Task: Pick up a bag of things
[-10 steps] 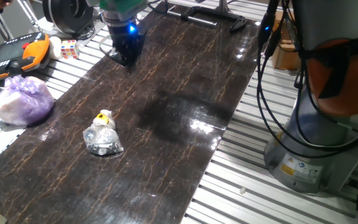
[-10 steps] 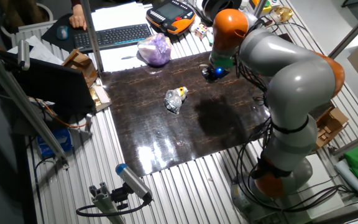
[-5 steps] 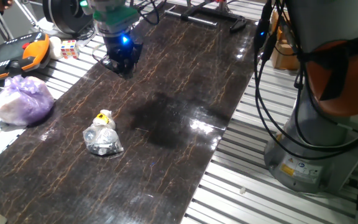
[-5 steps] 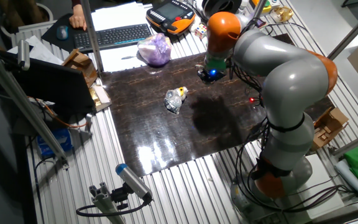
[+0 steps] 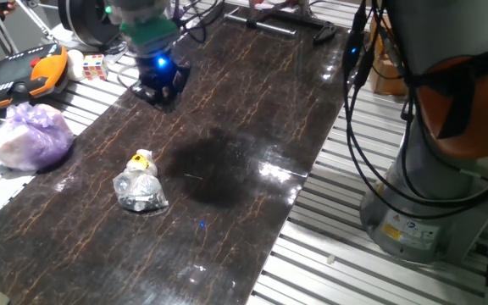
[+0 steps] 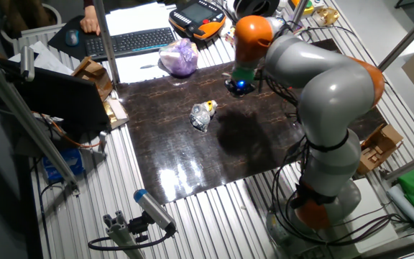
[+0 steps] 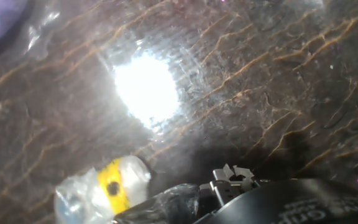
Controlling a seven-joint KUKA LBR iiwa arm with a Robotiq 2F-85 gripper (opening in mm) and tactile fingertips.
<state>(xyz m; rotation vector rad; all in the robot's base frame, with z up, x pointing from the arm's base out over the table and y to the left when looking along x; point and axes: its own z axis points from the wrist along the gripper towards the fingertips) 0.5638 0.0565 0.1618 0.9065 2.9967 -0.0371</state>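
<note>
The bag of things (image 5: 140, 186) is a small clear bag with grey shiny contents and a yellow-white tied top. It lies on the dark marbled mat (image 5: 244, 102), also in the other fixed view (image 6: 203, 115). In the hand view it sits at the lower left (image 7: 98, 190). My gripper (image 5: 158, 86) hovers over the far part of the mat with a blue light on, well apart from the bag; it also shows in the other fixed view (image 6: 238, 88). It holds nothing that I can see. Its jaws are not clear enough to judge.
A larger purple-white bag (image 5: 28, 135) lies at the mat's left edge, also in the other fixed view (image 6: 180, 57). An orange teach pendant (image 5: 24, 72), a colour cube (image 5: 94, 66) and a keyboard (image 6: 131, 41) lie beyond it. The arm's base (image 5: 430, 195) stands at the right.
My gripper has moved left over the far part of the mat, toward the purple bag's side. Both bags have stayed still.
</note>
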